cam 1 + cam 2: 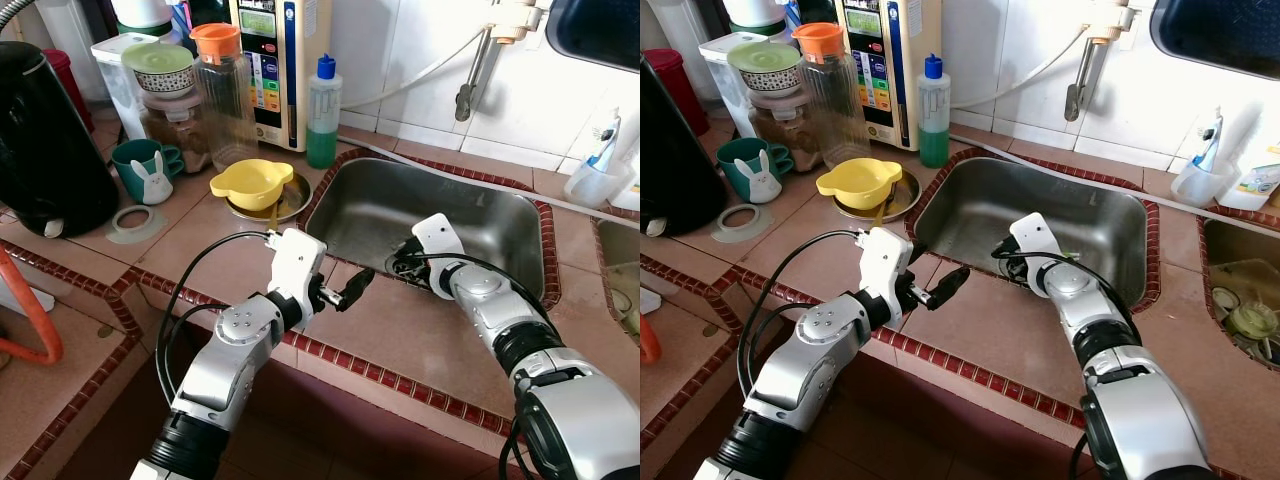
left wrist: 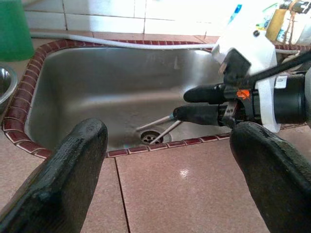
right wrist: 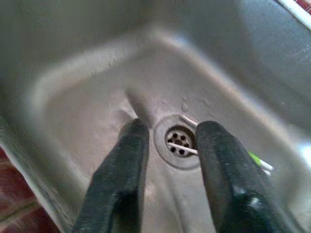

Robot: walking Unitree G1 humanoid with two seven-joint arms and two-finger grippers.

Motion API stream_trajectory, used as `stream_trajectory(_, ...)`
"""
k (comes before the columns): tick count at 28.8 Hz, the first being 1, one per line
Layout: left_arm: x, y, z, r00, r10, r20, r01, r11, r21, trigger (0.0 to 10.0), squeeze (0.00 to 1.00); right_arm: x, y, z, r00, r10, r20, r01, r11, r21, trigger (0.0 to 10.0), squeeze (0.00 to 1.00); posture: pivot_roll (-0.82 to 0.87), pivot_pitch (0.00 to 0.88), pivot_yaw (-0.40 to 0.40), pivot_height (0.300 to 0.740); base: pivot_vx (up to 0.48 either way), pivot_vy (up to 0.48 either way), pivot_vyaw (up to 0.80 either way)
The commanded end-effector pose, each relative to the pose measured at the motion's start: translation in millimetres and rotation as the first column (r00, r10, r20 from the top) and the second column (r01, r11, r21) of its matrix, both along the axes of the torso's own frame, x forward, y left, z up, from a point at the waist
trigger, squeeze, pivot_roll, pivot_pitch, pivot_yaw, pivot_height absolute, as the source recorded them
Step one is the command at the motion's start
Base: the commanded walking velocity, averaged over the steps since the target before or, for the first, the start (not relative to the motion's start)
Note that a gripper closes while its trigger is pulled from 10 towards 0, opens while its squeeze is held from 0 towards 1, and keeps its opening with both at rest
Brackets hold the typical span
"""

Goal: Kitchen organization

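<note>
The right gripper [image 3: 167,141] is reaching down into the stainless-steel rectangular sink [image 1: 480,215], its black fingers spread and hovering just above the round perforated drain [image 3: 178,141]; two thin white sticks with greenish ends, probably chopsticks [image 3: 187,148], are lying across that drain, running toward four o'clock from it in the right wrist view; nothing is being pinched yet. The left gripper [image 1: 350,291] is hanging over the terracotta-tiled desk [image 1: 400,330] at about seven o'clock from the sink, its fingers spread wide and holding nothing. The sticks are looking light, stiff and slim, and likely slick on wet steel, so they may be rolling or skidding if nudged; the safer hold is probably across both shafts together near the middle, just beside the drain, closing gently; taking them at a tip would likely be tipping them out of the gripper.
</note>
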State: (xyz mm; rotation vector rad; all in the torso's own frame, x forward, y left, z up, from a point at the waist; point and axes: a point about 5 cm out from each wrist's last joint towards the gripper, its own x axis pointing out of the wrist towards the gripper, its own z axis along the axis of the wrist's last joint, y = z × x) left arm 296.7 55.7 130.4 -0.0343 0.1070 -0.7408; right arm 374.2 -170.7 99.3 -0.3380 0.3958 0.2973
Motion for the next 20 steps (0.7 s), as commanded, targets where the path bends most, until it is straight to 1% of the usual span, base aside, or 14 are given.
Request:
stream_trajectory(1, 2.9, -0.9, 3, 1.000, 0.009, 0.016, -0.009, 1.000, 0.016, 10.0, 1.00, 1.7, 0.1, 5, 1.000, -0.004, 0.027, 0.003, 0.999, 0.047, 10.0, 1.00, 0.07, 0.000, -0.016, 0.740, 0.000, 0.000, 0.00)
stream_trajectory(5, 7.2, 4.2, 3, 0.997, 0.062, 0.036, -0.063, 0.997, 0.033, 10.0, 1.00, 3.1, 5.8, 12, 0.997, 0.003, 0.081, -0.012, 0.994, 0.109, 10.0, 1.00, 0.06, 0.000, -0.016, 0.740, 0.000, 0.000, 0.00)
stream_trajectory(7, 15.7, 15.9, 5, 0.982, 0.158, 0.107, -0.167, 0.983, 0.079, 10.0, 1.00, 2.8, 12.9, 19, 0.993, 0.010, 0.114, -0.032, 0.982, 0.187, 10.0, 1.00, 0.06, 0.000, -0.016, 0.740, 0.000, 0.000, 0.00)
stream_trajectory(8, 15.7, 15.9, 5, 0.982, 0.158, 0.107, -0.167, 0.983, 0.079, 10.0, 1.00, 2.8, 12.9, 19, 0.993, 0.010, 0.114, -0.032, 0.982, 0.187, 10.0, 1.00, 0.06, 0.000, -0.016, 0.740, 0.000, 0.000, 0.00)
stream_trajectory(9, 17.4, 19.6, 6, 0.976, 0.153, 0.156, -0.173, 0.978, 0.120, 10.0, 1.00, 2.0, 15.6, 23, 0.991, 0.010, 0.137, -0.040, 0.975, 0.218, 10.0, 1.00, 0.06, 0.000, -0.015, 0.740, 0.000, 0.000, 0.00)
stream_trajectory(10, 21.3, 27.7, 6, 0.962, 0.193, 0.196, -0.223, 0.964, 0.146, 10.0, 1.00, -0.1, 20.0, 30, 0.987, -0.005, 0.159, -0.044, 0.951, 0.307, 10.0, 1.00, 0.05, 0.000, -0.014, 0.740, 0.000, 0.000, 0.00)
stream_trajectory(12, 22.7, 30.5, 6, 0.957, 0.206, 0.205, -0.239, 0.959, 0.154, 10.0, 1.00, -1.1, 21.5, 33, 0.986, -0.010, 0.167, -0.048, 0.939, 0.339, 10.0, 1.00, 0.05, 0.000, -0.014, 0.740, 0.000, 0.000, 0.00)
stream_trajectory(13, 24.8, 35.3, 6, 0.946, 0.226, 0.234, -0.268, 0.948, 0.169, 10.0, 1.00, -3.6, 24.1, 40, 0.983, -0.032, 0.179, -0.048, 0.905, 0.423, 10.0, 1.00, 0.05, 0.000, -0.011, 0.740, 0.000, 0.000, 0.00)
stream_trajectory(14, 25.7, 37.5, 6, 0.939, 0.234, 0.251, -0.282, 0.943, 0.176, 10.0, 1.00, -4.9, 25.0, 43, 0.983, -0.045, 0.181, -0.045, 0.884, 0.466, 10.0, 1.00, 0.05, 0.000, -0.011, 0.740, 0.000, 0.000, 0.00)
stream_trajectory(15, 25.7, 37.5, 6, 0.939, 0.234, 0.251, -0.282, 0.943, 0.176, 10.0, 1.00, -4.9, 25.0, 43, 0.983, -0.045, 0.181, -0.045, 0.884, 0.466, 10.0, 1.00, 0.05, 0.000, -0.011, 0.740, 0.000, 0.000, 0.00)
stream_trajectory(16, 28.0, 42.7, 6, 0.925, 0.244, 0.292, -0.309, 0.929, 0.202, 10.0, 1.00, -10.3, 28.2, 54, 0.975, -0.054, 0.217, -0.073, 0.840, 0.537, 10.0, 1.00, 0.04, 0.000, -0.008, 0.740, 0.000, 0.000, 0.00)
stream_trajectory(18, 31.6, 48.0, 4, 0.911, 0.242, 0.334, -0.331, 0.913, 0.240, 10.0, 1.00, -20.5, 31.7, 65, 0.970, -0.061, 0.236, -0.097, 0.794, 0.600, 10.0, 1.00, 0.03, 0.000, -0.005, 0.740, 0.000, 0.000, 0.00)
stream_trajectory(19, 31.6, 48.0, 4, 0.911, 0.242, 0.334, -0.331, 0.913, 0.240, 10.0, 1.00, -20.5, 31.7, 65, 0.970, -0.061, 0.236, -0.097, 0.794, 0.600, 10.0, 1.00, 0.03, 0.000, -0.005, 0.740, 0.000, 0.000, 0.00)
stream_trajectory(20, 33.2, 50.0, 3, 0.905, 0.241, 0.350, -0.341, 0.904, 0.258, 10.0, 0.89, -24.6, 32.9, 69, 0.968, -0.067, 0.242, -0.102, 0.775, 0.624, 10.0, 1.00, 0.03, 0.000, -0.004, 0.740, 0.000, 0.000, 0.00)
